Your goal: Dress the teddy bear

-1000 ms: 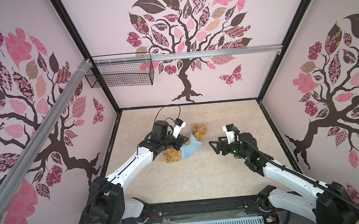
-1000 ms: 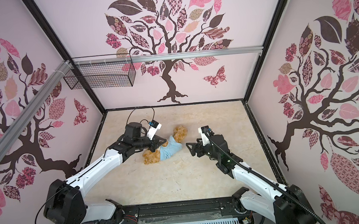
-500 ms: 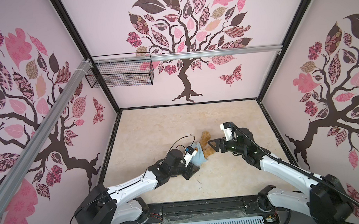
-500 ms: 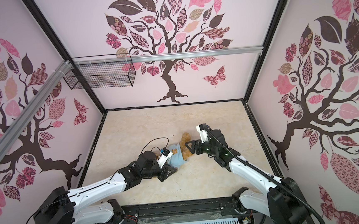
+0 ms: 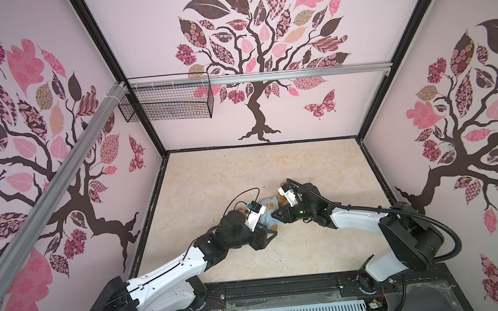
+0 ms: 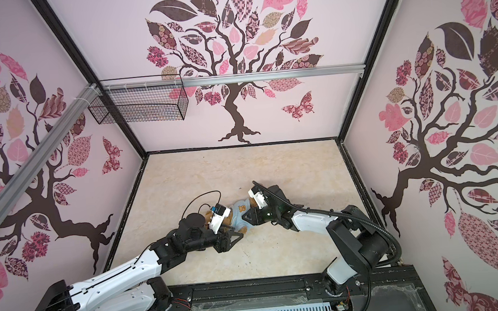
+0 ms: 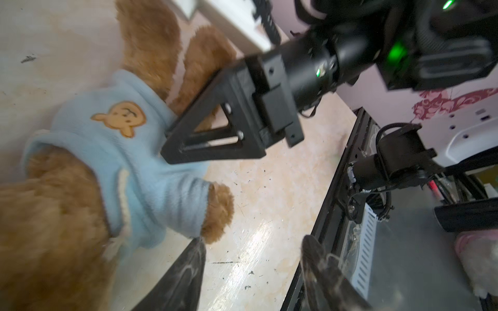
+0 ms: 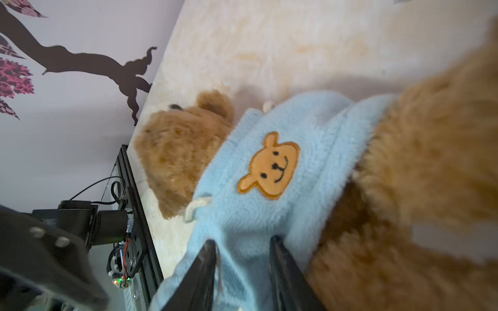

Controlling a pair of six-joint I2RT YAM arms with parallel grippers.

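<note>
A: Right jaws?
B: Set either side of a fold near the hem of the light-blue fleece shirt [image 8: 242, 215], fleece filling the gap. Closing, not yet a pinch.
A: Left jaws?
B: Apart, nothing between. One tip just beside the sleeve cuff [image 7: 186, 196] and the paw [image 7: 219, 210] poking out of it.
A: Teddy bear [image 8: 177, 156]?
B: Lying on the bench [image 5: 243, 174], mid-front, between the two arms. Head toward the left arm, legs [image 7: 151, 40] toward the right.
A: Progress?
B: Shirt over the head and round the torso, one arm through. Other sleeve hidden, so cannot tell. Hem rucked in folds at the waist. Probably left: tugging the hem down, checking the far arm.
</note>
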